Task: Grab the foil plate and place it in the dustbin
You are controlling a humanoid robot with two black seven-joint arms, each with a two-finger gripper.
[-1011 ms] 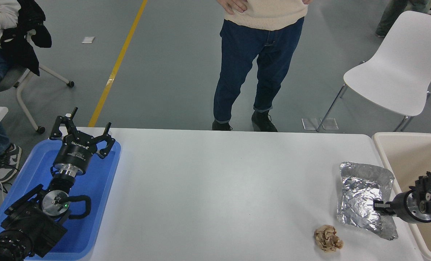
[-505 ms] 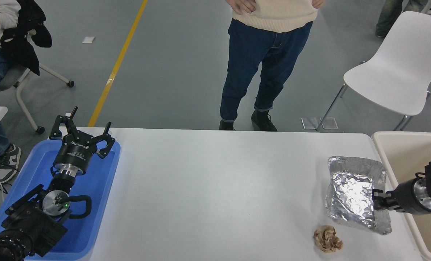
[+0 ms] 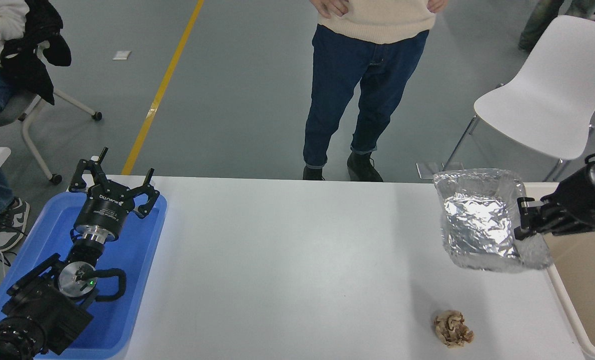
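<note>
The shiny crinkled foil plate (image 3: pixel 480 222) hangs in the air above the table's right end, tilted with its inside facing me. My right gripper (image 3: pixel 523 220) is shut on the plate's right rim, the arm coming in from the right edge. The beige dustbin (image 3: pixel 585 285) sits just right of the table, below and to the right of the lifted plate. My left gripper (image 3: pixel 112 187) is parked open over the blue tray at the lower left.
A blue flat tray (image 3: pixel 127 280) lies at the table's left end. A crumpled brown paper wad (image 3: pixel 452 328) rests near the front right. A person (image 3: pixel 372 75) stands at the far side, with a white chair (image 3: pixel 547 95) to the right.
My right gripper has risen and drawn back with the foil plate, lifting it off the table. The person shifted slightly. The left arm has stayed put.
</note>
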